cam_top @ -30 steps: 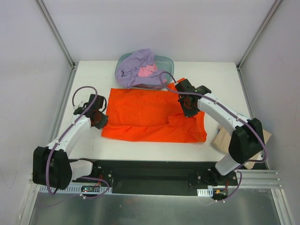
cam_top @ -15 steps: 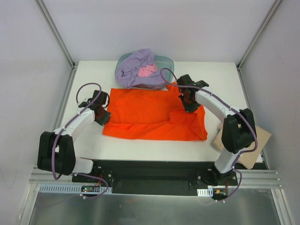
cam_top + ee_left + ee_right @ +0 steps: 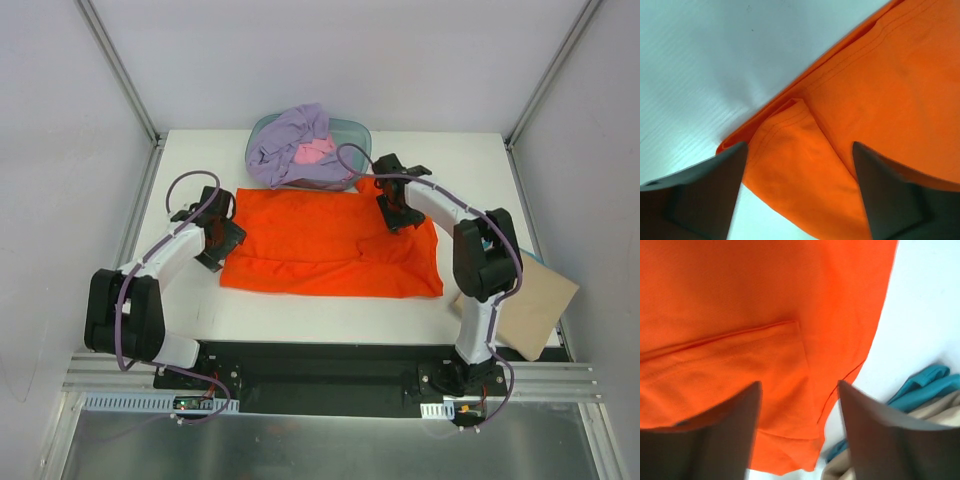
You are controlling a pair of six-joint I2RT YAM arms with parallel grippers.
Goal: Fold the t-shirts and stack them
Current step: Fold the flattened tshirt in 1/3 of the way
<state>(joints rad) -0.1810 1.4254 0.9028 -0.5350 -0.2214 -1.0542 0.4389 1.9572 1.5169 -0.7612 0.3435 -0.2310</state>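
A: Change since the last reading?
B: I read both arms advanced. Left gripper (image 3: pixel 797 150), fingers apart, sits at the left edge of the bright orange-red cloth t-shirt (image 3: pixel 330 245), which lies spread on the white table (image 3: pixel 300 312). Right gripper (image 3: pixel 799 390), fingers apart, sits over its far-right corner.

Bright, even, diffuse light from above

Only faint, soft shadows lie under the arms near the left and right edges of the counter (image 3: pixel 470 160). The overhead view is sharp. In both wrist views the gripper fingers (image 3: pixel 700 195) are dark and blurred, while the orange-red t-shirt (image 3: pixel 880 90) is crisp.
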